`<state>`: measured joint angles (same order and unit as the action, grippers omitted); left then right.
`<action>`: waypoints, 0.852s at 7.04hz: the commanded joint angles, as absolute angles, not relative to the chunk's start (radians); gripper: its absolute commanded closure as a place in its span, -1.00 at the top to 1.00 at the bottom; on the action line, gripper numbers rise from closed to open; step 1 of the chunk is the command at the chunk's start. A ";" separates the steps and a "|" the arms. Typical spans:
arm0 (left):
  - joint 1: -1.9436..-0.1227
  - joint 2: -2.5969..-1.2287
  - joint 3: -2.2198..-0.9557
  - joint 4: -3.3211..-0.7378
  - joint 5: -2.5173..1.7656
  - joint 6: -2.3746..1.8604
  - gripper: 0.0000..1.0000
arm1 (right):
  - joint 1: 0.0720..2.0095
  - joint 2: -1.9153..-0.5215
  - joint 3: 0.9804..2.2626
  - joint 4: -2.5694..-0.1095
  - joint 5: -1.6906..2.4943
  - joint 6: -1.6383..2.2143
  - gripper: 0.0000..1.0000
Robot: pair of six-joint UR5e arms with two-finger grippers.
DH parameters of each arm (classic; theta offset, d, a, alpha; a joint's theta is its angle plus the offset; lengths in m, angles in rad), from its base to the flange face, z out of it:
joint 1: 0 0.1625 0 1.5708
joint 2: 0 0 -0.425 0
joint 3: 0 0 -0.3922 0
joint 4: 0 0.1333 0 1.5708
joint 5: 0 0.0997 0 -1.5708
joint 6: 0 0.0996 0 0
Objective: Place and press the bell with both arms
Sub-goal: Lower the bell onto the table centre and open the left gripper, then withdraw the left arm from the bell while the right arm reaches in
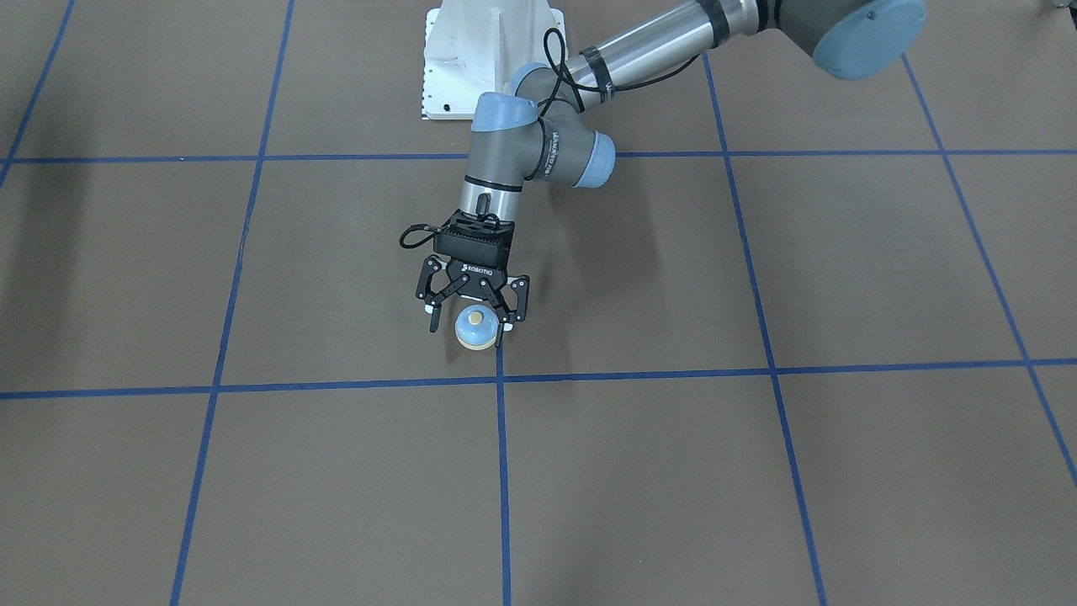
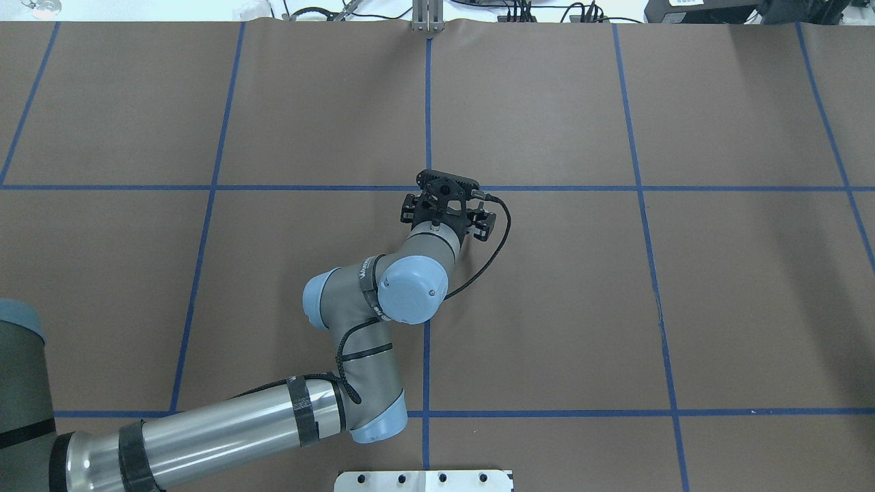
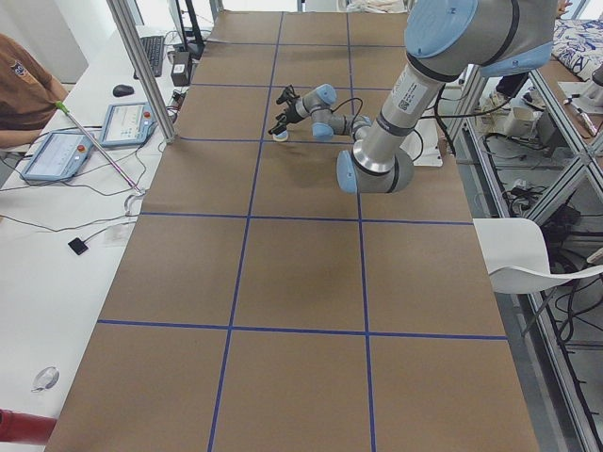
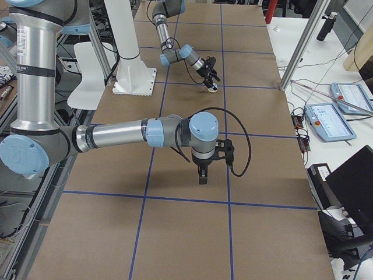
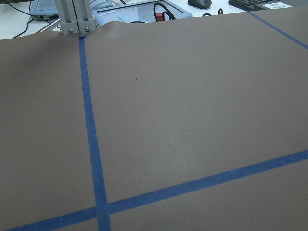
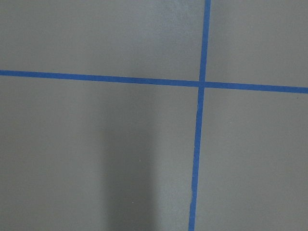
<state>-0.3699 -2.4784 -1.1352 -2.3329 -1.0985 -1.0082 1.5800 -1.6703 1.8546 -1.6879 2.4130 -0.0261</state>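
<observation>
The bell (image 1: 476, 330) is a small pale-blue dome with a cream ring at its foot and a round cream button on top. It stands upright on the brown worktop (image 1: 757, 505), between the fingers of the left hand (image 1: 468, 332) and below its palm. A crossing of blue tape lines (image 1: 501, 376) lies just beyond the fingertips.

The left hand points down at the worktop with its fingers spread wide, released and grasping nothing. One finger (image 1: 511, 307) sits right at the bell's rim, though contact cannot be judged. The other (image 1: 432, 321) stands clear of the bell, with bare worktop showing in the gap. In the overhead view the hand's black body covers the bell.

The right hand (image 4: 201, 178) shows only in the side view from the robot's right. It hangs fingers-down above the worktop, well apart from the bell and from the left hand. It is released, not clenched.
</observation>
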 commanded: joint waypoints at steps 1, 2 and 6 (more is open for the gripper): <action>-0.467 -2.484 -1.166 -2.298 -1.249 -1.034 1.00 | 1.578 -1.643 1.849 -1.689 2.411 -0.025 1.00; -0.524 -2.482 -1.172 -2.216 -1.303 -1.025 1.00 | 1.569 -1.608 1.845 -1.700 2.413 0.038 1.00; -0.825 -2.471 -1.223 -1.909 -1.746 -0.742 1.00 | 1.288 -1.322 1.841 -1.703 2.407 0.512 0.94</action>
